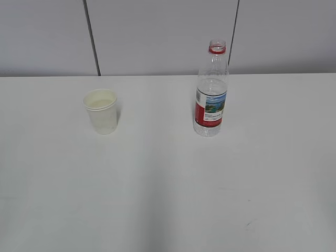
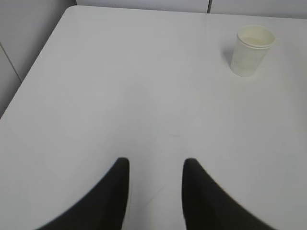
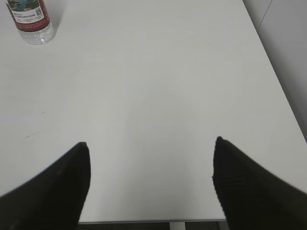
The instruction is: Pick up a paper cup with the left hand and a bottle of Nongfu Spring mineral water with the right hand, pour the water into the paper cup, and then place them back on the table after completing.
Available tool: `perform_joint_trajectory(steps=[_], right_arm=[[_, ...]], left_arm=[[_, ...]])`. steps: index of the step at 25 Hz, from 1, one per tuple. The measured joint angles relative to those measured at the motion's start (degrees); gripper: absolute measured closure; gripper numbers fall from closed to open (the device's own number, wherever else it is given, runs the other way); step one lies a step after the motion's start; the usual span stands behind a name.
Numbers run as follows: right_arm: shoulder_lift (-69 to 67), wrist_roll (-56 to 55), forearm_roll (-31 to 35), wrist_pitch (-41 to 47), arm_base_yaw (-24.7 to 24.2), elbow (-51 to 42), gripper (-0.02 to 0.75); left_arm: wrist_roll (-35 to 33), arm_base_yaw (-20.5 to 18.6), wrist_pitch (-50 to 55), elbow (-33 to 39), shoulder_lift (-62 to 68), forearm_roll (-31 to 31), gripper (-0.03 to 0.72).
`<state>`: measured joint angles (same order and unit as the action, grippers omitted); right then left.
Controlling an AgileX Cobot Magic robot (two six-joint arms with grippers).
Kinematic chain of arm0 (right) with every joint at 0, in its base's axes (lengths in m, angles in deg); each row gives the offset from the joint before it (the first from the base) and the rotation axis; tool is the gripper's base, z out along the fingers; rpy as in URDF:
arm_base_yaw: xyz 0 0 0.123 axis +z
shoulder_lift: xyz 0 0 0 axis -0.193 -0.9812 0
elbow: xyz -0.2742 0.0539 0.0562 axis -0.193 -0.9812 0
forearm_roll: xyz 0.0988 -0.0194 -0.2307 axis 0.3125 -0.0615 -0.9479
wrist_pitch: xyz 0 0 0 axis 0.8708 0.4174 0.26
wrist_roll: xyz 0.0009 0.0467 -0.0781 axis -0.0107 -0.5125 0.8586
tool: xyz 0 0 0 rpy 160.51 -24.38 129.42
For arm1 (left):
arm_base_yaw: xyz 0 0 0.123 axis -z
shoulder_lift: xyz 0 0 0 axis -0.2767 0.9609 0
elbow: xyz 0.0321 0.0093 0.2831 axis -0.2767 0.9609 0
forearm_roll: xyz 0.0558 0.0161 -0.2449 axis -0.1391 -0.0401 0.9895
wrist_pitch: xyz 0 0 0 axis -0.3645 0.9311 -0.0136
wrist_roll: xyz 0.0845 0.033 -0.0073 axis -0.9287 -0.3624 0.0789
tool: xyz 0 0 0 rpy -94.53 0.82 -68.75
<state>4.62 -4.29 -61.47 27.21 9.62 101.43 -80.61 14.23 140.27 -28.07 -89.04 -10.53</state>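
While nothing gripped: left hand (image 2: 154,184) parted narrowly, paper cup (image 2: 252,50) well ahead to its right; right hand (image 3: 151,182) wide, bottle (image 3: 29,19) far ahead-left. Approach step; next, reach and centre each.

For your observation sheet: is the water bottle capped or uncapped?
Uncapped: the bottle stands upright showing an open mouth above its red neck ring, with no cap on it.

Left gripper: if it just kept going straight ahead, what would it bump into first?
Probably nothing. The left gripper points over bare table; the paper cup stands off to its right, outside that line, though depth is hard to judge.
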Motion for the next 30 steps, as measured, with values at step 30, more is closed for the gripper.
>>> perform_joint_trajectory(steps=[30], right_arm=[[0.0, 0.0, 0.0, 0.0, 0.0, 0.0, 0.150]], left_arm=[[0.0, 0.0, 0.0, 0.0, 0.0, 0.0, 0.450]])
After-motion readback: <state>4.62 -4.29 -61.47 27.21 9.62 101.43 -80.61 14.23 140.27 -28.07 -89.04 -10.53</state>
